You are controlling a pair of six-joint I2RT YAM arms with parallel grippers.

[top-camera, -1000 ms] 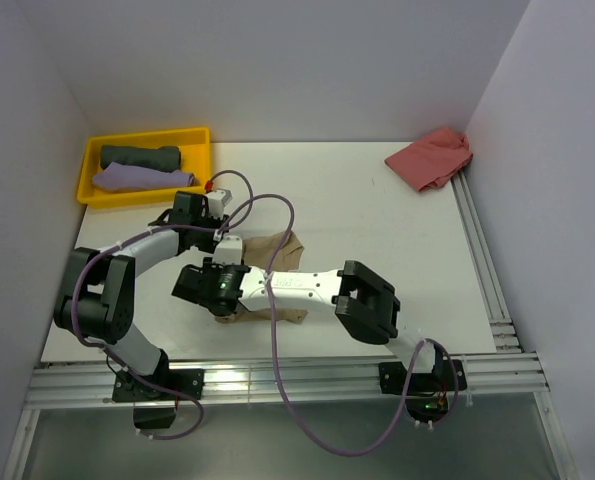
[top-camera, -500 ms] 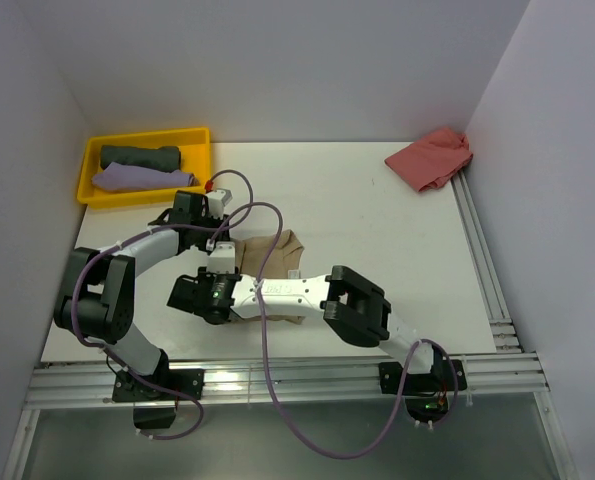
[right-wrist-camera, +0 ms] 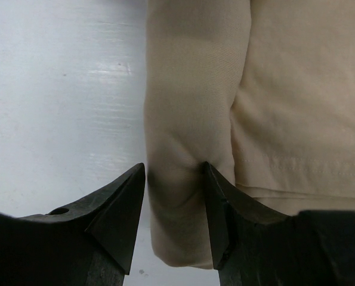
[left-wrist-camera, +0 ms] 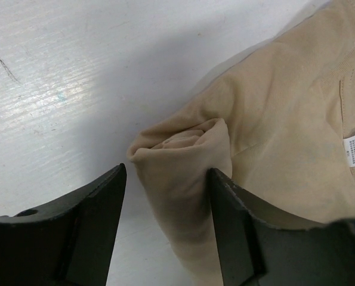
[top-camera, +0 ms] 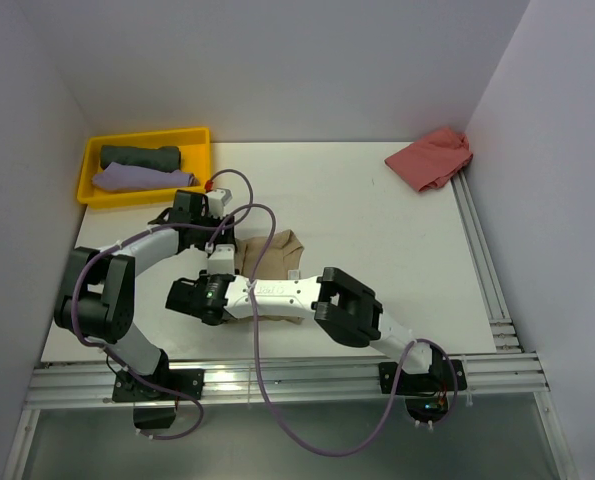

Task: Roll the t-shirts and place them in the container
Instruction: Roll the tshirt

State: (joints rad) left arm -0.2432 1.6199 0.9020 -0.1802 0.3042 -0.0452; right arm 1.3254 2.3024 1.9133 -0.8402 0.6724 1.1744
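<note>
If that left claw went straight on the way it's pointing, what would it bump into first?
The rolled end of the tan t-shirt: the left claw points down with that roll between its fingers, so cloth comes first, then probably the white table underneath.

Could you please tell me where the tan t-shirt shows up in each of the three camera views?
Top external: the tan t-shirt lies a little left of centre, in the near half of the picture.
Left wrist: the tan t-shirt fills the right side, its rolled edge at lower centre.
Right wrist: the tan t-shirt fills the centre and right, its rolled edge running down the middle.
Shared landmark: the white table, bare beside the shirt.
</note>
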